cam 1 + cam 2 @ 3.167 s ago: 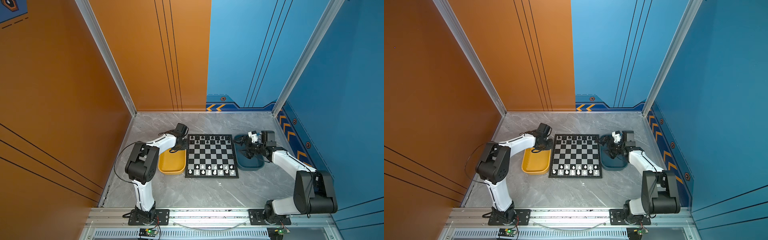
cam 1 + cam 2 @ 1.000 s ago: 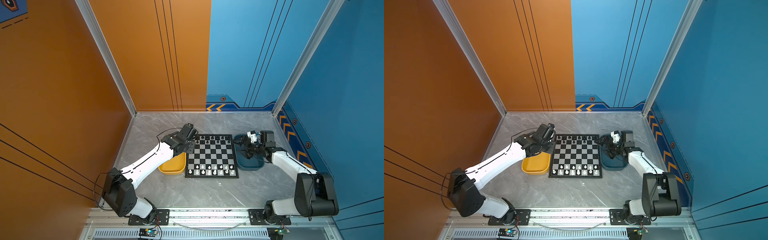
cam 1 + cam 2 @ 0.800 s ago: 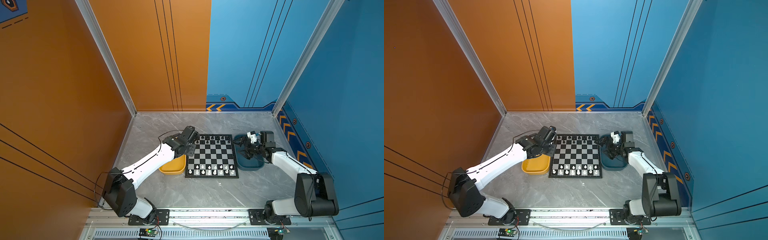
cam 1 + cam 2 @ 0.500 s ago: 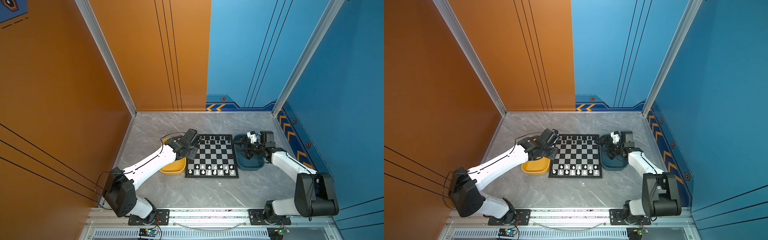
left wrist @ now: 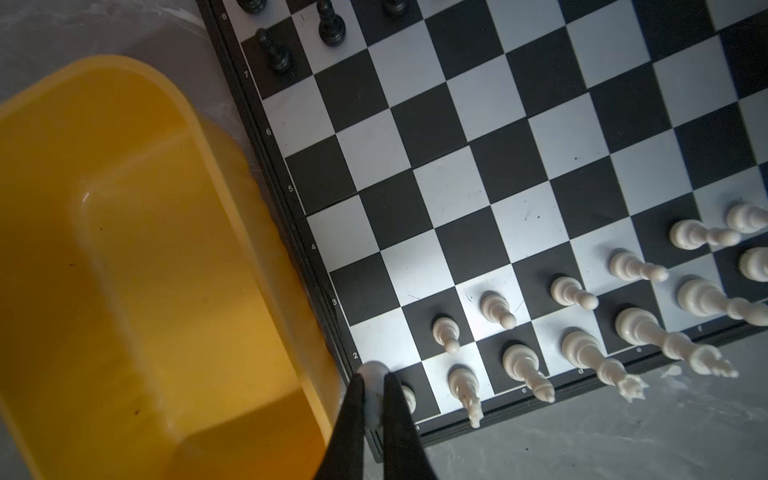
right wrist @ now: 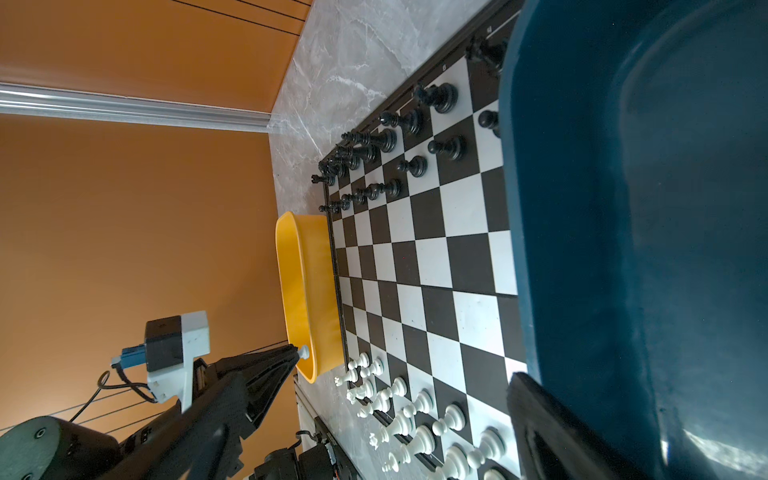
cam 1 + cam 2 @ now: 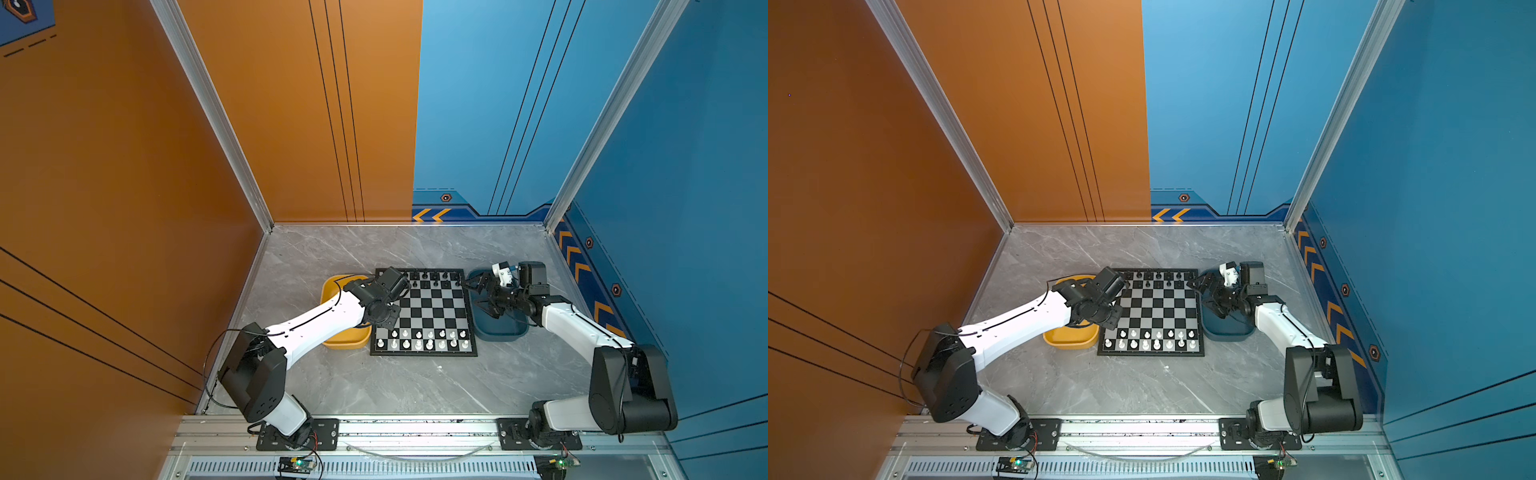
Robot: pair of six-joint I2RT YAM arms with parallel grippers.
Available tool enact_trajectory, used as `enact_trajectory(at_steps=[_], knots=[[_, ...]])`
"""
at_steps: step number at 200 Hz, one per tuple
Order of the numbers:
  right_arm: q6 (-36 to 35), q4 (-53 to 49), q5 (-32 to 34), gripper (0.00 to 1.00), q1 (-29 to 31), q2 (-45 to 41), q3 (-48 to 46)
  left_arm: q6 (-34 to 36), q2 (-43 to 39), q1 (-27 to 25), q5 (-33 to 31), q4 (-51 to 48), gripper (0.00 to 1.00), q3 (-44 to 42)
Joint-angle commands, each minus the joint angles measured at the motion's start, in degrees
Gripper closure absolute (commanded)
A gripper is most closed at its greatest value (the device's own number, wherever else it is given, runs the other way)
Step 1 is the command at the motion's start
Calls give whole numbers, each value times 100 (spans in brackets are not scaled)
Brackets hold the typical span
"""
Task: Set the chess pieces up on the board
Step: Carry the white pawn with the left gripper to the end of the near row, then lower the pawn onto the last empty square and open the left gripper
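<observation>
Gripping a small white chessman (image 5: 371,376) between its tips, my left claw (image 5: 372,401) is clamped tight. In the left wrist view the chessman hangs over the left border of the board (image 5: 457,166), close to the near-left corner and just beside the yellow tray (image 5: 124,249). The white pieces (image 5: 573,291) stand in the two near rows, and a few black pieces (image 5: 274,50) stand at the far end. In the right wrist view the same chessman (image 6: 303,351) shows at the tip of my left claw (image 6: 297,353), beside the near end of the yellow tray (image 6: 299,291). The black pieces (image 6: 444,97) line the far rows and the white pieces (image 6: 407,415) the near ones. The blue tray (image 6: 623,208) lies along the board's right side, and one finger (image 6: 540,415) of my right claw shows at its near end. In both top views the board (image 7: 436,307) (image 7: 1156,309) lies flat on the grey worktop (image 7: 415,386), touching the yellow tray (image 7: 332,286) on its left and the blue tray (image 7: 498,330) on its right. My left claw (image 7: 384,318) (image 7: 1108,318) points down at the board's left edge. My right claw (image 7: 473,296) (image 7: 1204,297) hangs over the far part of the blue tray with its jaws wide apart and nothing visible between them.
</observation>
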Motion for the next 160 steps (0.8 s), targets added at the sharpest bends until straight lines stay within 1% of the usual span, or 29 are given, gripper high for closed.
enact_trajectory(at_steps=[1,64,124,160], knots=[[82,149,119,0,50,53,-24,-157,129,-45,-87,-129,100,-93],[82,162,114,0,60,87,-23,-289,257,-72,-52,8,100,-254],[100,177,117,0,73,92,-24,-410,287,-82,178,253,100,-421],[104,175,122,0,84,88,-33,-447,333,-98,193,292,100,-455]])
